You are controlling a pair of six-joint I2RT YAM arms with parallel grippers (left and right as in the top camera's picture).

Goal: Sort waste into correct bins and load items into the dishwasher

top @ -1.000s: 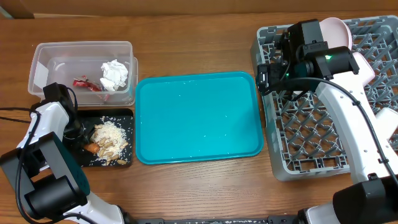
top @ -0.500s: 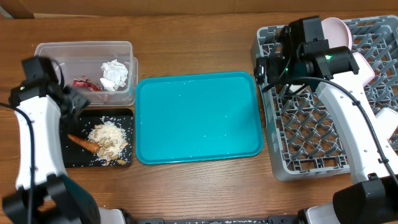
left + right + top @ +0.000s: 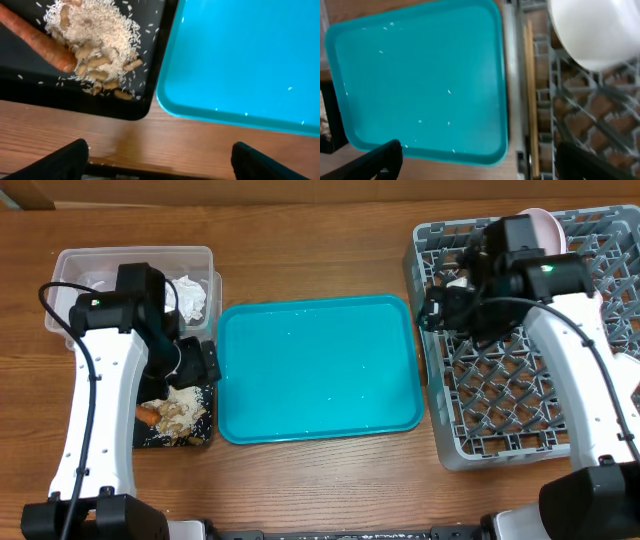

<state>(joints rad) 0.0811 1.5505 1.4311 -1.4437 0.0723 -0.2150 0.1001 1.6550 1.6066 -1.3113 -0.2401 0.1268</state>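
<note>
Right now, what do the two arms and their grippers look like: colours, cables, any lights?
The left arm and right arm both have white links and black joint housings, and a thin black cable runs along each. A small green light glows near the right wrist. The left gripper and right gripper have blunt black fingers.

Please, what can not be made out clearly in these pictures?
Clear tub: overhead, the left arm covers its near part; contents there are hidden.
Carrot piece: left wrist view, cut off by the left edge.
White dish: right wrist view, blurred and cut off by the top edge; plate or bowl, unclear.
Dish rack: overhead, the right arm hides part of it.
</note>
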